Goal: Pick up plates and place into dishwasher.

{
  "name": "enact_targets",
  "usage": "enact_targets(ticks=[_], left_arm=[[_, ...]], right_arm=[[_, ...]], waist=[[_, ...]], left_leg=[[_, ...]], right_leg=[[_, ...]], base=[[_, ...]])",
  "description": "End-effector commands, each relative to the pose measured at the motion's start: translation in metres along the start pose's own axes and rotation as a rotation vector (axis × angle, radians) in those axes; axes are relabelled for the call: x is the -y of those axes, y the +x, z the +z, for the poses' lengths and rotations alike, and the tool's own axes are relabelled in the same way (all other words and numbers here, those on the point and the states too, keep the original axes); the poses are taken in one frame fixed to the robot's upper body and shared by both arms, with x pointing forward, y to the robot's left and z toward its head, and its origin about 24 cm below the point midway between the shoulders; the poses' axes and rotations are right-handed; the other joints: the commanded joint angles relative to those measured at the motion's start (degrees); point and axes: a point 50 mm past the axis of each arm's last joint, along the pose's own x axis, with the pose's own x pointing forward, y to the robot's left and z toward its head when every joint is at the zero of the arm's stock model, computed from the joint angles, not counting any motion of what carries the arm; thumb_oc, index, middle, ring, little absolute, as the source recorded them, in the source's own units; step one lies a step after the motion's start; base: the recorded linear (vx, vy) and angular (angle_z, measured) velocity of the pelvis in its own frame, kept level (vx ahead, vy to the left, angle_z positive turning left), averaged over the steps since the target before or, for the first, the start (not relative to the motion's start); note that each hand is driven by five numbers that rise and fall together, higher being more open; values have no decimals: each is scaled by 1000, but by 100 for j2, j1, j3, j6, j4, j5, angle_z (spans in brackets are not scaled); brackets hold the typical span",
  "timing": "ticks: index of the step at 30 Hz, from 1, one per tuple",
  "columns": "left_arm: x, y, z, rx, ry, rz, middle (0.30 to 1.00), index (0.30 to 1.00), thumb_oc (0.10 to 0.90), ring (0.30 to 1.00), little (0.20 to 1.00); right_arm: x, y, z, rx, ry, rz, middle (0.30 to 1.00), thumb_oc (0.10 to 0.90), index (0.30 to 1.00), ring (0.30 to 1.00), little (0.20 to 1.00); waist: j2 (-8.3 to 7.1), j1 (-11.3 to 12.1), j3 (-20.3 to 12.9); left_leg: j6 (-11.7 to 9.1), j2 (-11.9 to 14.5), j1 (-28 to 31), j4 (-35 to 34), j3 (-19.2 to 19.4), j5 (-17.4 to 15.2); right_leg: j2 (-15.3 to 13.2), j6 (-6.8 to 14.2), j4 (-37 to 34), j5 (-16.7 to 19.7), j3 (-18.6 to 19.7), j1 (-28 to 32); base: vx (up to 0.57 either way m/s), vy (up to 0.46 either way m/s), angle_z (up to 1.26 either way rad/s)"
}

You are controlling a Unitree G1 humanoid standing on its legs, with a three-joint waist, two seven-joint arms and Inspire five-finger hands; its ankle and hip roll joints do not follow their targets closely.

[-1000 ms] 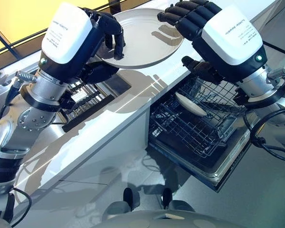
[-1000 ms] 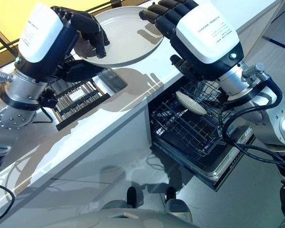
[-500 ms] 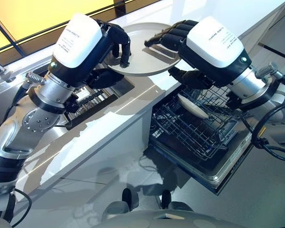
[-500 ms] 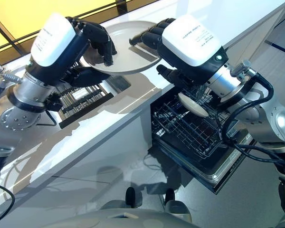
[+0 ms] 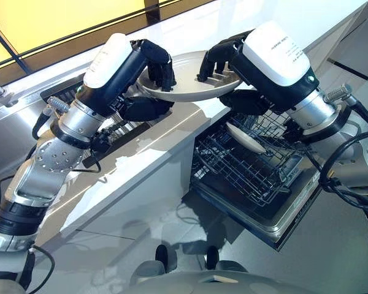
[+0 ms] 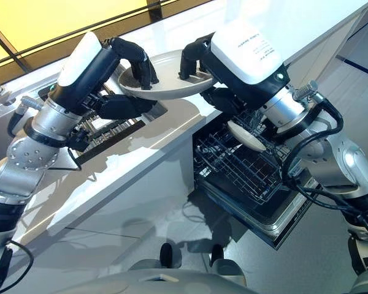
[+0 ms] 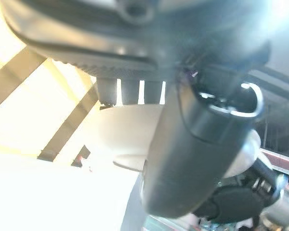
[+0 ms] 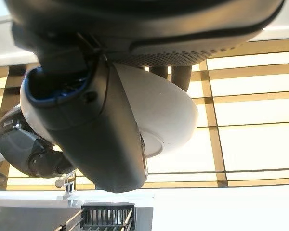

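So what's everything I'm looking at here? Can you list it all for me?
Held plate: one, pale grey-white, in the air above the counter's edge, gripped from both sides.
Racked plate: one, white, lying tilted in the dishwasher's rack.
Dishwasher rack: one, dark wire, pulled out over the open door, below the counter.
Counter: one, white, running across the view.
Grille: one, dark, slatted, set into the counter under the left arm.
Window: yellow-lit, with dark frames, behind the counter.
Floor: grey, glossy.
Left robot hand: dark, curled round the held plate's left rim.
Right robot hand: dark, curled round its right rim.
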Motion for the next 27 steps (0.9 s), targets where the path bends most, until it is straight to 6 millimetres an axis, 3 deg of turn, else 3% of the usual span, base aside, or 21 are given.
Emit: enact_targets(ticks=[1,2,3,7,11,13,18,22,27], left_arm=[[-3,21,44,339,-384,151,676,676,539,676,639],[-2,21,40,316,-410,158,851,851,742,851,842],[-2,19,36,292,-427,164,900,900,800,900,900],[-9,9,22,220,-490,251,900,900,800,900,900],[-23,-11,3,112,-515,432,900,900,800,900,900],[-28,-23,-9,37,-486,528,900,900,800,900,900],[-39,-43,-23,-74,-383,658,900,900,800,900,900],[-46,-74,-40,-233,-246,762,900,900,800,900,900],[-47,-99,-58,-384,-176,816,900,900,800,900,900]], right_arm=[[23,9,-3,-13,35,-328,300,100,300,300,200],[23,8,-5,-25,35,-342,300,100,300,300,200],[24,7,-8,-39,34,-358,300,100,300,300,200],[26,-3,-19,-105,25,-412,300,100,300,300,200],[25,-27,-41,-255,26,-485,300,100,300,300,200],[21,-43,-53,-356,46,-523,300,100,300,300,200],[17,-74,-72,-536,65,-581,300,100,300,300,200],[3,-109,-87,-716,222,-622,300,100,300,300,200],[-25,-129,-88,-810,530,-600,300,100,300,300,200]], waist=[[73,-31,-694],[72,-38,-691],[70,-43,-685],[67,-37,-647],[94,-54,-640],[126,-72,-661],[161,-124,-701],[162,-157,-690],[172,-200,-693]], left_leg=[[329,-442,83,270,-29,-905],[335,-455,70,333,-17,-940],[340,-469,54,430,5,-987],[390,-514,-11,740,43,-1136],[427,-516,38,659,34,-1119],[402,-479,54,443,31,-956],[358,-454,119,279,26,-925],[411,-498,56,563,131,-1076],[432,-486,107,400,144,-997]], right_leg=[[504,51,846,-907,-77,-184],[499,50,852,-911,-63,-190],[493,42,865,-914,-50,-200],[487,12,899,-917,-6,-193],[514,-3,884,-910,31,-173],[526,-1,861,-862,14,-201],[523,26,794,-904,21,-173],[497,14,771,-878,91,-193],[499,23,756,-861,96,-189]], base=[[0,0,0],[0,0,0],[0,0,0],[-10,-2,0],[13,5,-1],[-5,10,-7],[22,22,-7],[4,35,-3],[9,27,-5]])
